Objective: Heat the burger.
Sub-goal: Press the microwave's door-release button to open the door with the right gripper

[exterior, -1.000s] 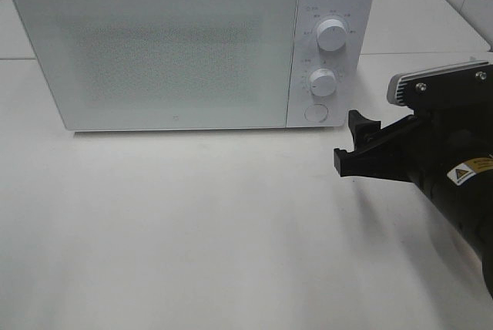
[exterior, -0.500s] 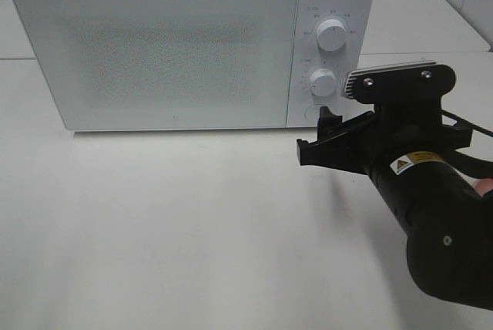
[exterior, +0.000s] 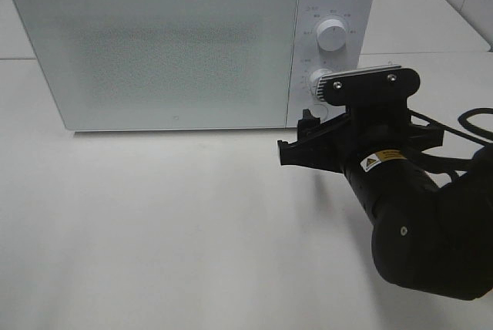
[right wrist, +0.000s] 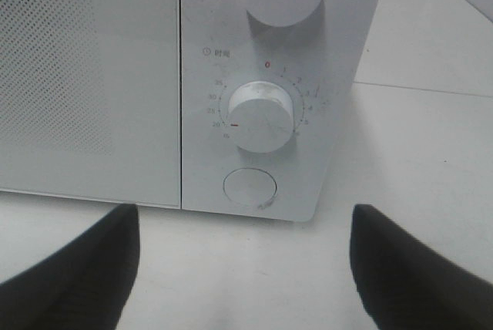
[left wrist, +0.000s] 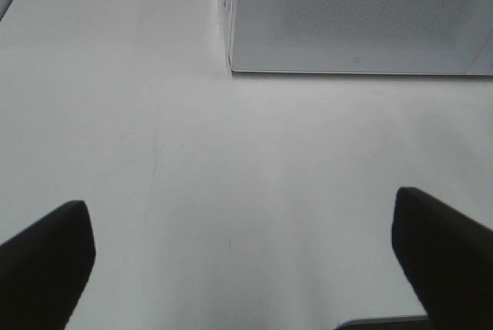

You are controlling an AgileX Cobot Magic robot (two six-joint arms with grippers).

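White microwave (exterior: 169, 45) stands shut at the desk's (exterior: 154, 230) far edge. The right tool (exterior: 296, 136) hovers open and empty, just before its lower knob (right wrist: 249, 188). The left tool (left wrist: 243, 268) is open too. No view shows the burger.

White microwave (exterior: 192, 45) sitting at the far side of the pale table (exterior: 154, 230), and its door (exterior: 154, 52) is shut, the speckled mesh window filling most of the front. Over on the right, the control panel: the upper knob (exterior: 332, 35), the lower knob (right wrist: 262, 116) straight below, its dash beside the 20 mark, and a round button (right wrist: 249, 187) underneath both.
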